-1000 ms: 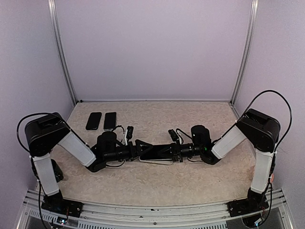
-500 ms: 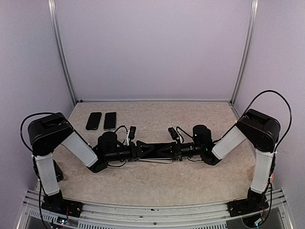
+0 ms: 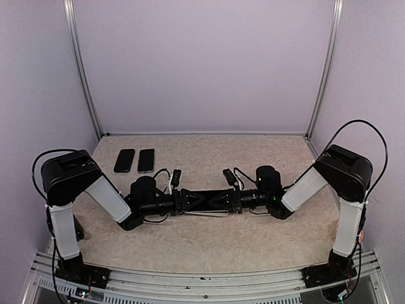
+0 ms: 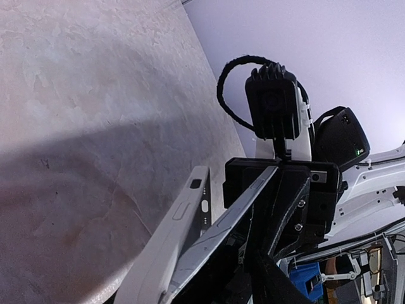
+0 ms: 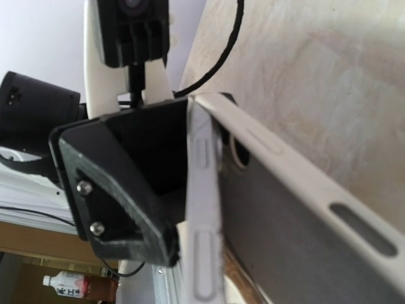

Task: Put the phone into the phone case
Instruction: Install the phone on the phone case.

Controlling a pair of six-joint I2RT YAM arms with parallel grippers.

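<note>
Fingers of our left gripper (image 3: pixel 183 201) and right gripper (image 3: pixel 228 201) clamped the black slab phone (image 3: pixel 205 199); the thin pale phone case (image 5: pixel 297 183) splayed just outside them.

The pale, mottled table (image 3: pixel 253 152) bore a left phone (image 3: pixel 124 160) just beside a right phone (image 3: pixel 146 160) at its far left, and the phone case (image 3: pixel 209 215) possibly touched it mid-table.

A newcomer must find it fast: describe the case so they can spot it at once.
On the table, look at the middle, where the left gripper and right gripper meet. The case is the thin shell held between them. Unlike the two black phones lying flat at the back left, it is pale, with slots in its rim.
</note>
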